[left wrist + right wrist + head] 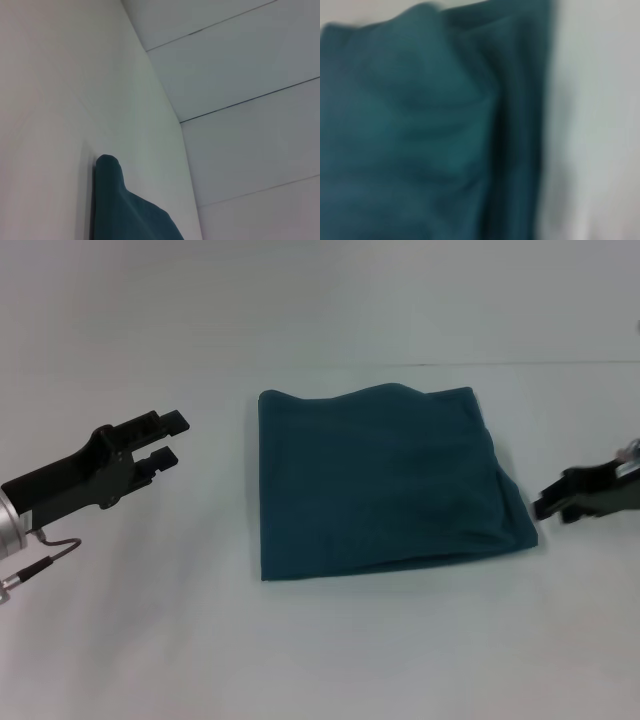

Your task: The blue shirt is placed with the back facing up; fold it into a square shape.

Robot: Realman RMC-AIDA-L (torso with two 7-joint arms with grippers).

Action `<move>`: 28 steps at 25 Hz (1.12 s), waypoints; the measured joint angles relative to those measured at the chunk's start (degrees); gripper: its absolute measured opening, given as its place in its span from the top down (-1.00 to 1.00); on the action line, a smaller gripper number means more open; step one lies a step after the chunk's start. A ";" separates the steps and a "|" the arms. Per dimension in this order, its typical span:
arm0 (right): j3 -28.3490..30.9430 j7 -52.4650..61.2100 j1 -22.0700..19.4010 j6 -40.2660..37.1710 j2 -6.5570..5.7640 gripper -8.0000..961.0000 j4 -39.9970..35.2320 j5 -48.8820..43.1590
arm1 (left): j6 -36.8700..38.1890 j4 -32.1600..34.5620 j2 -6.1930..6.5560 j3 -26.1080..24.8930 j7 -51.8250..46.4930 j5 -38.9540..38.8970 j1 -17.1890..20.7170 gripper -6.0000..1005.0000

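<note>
The blue shirt [385, 480] lies folded into a rough square in the middle of the white table, its edges slightly wavy. My left gripper [167, 438] is open and empty, hovering to the left of the shirt and apart from it. My right gripper [550, 504] is at the right edge of the head view, just off the shirt's lower right corner, holding nothing that I can see. A corner of the shirt shows in the left wrist view [125, 210]. The shirt's layered folds fill the right wrist view [420, 130].
The white table [320, 660] spreads all around the shirt. A thin seam line [560, 363] runs across the far side of the table. White wall panels [250, 75] show in the left wrist view.
</note>
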 joint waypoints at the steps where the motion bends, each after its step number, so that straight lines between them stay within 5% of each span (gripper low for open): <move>1: 0.69 0.76 -0.43 -0.53 -0.50 0.13 -1.57 -0.75 | 0.04 0.01 0.00 -0.01 0.00 0.00 0.04 -0.32; 7: 7.19 -1.49 -1.85 -10.04 -1.98 0.13 -15.26 9.18 | 1.13 0.26 0.02 -0.01 -0.36 0.00 0.05 -0.32; 12: 7.85 -1.42 1.83 -15.87 -4.53 0.12 -17.09 16.29 | 3.12 1.18 0.34 -0.02 -2.13 0.14 -0.01 -0.32; 24: 6.01 -1.73 2.70 -11.71 -3.61 0.11 -14.36 16.25 | 3.27 1.56 0.48 1.58 -4.22 1.25 -0.37 -0.31; 28: 6.32 -1.65 2.72 -11.31 -3.59 0.11 -14.42 16.28 | 3.18 2.19 1.10 6.14 -9.00 8.87 -1.38 -0.31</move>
